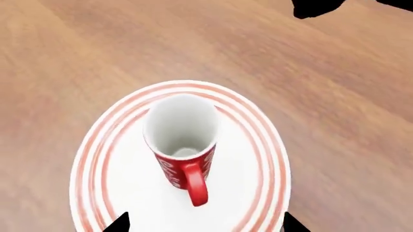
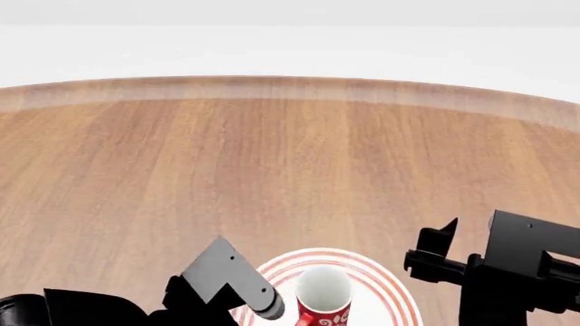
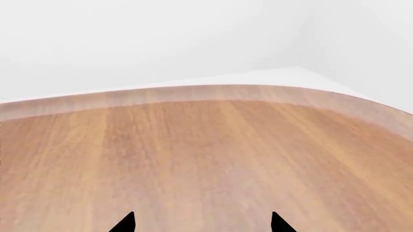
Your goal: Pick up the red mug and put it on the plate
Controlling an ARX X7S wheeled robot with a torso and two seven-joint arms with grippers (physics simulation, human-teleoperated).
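The red mug (image 1: 184, 150) stands upright on the plate (image 1: 252, 159), white inside, its red handle pointing toward my left gripper. My left gripper (image 1: 205, 224) is open and empty, its black fingertips (image 1: 121, 223) spread wide above the plate's near rim, clear of the mug. In the head view the mug (image 2: 324, 299) and plate (image 2: 385, 285) sit at the bottom edge, the left arm beside them. My right gripper (image 3: 202, 223) is open and empty over bare wood; it shows at the right in the head view (image 2: 444, 255).
The round wooden table (image 2: 290, 170) extends far ahead to its curved far edge (image 2: 290, 85). White floor and walls lie beyond. A black part of the right arm (image 1: 316, 6) shows at the edge of the left wrist view.
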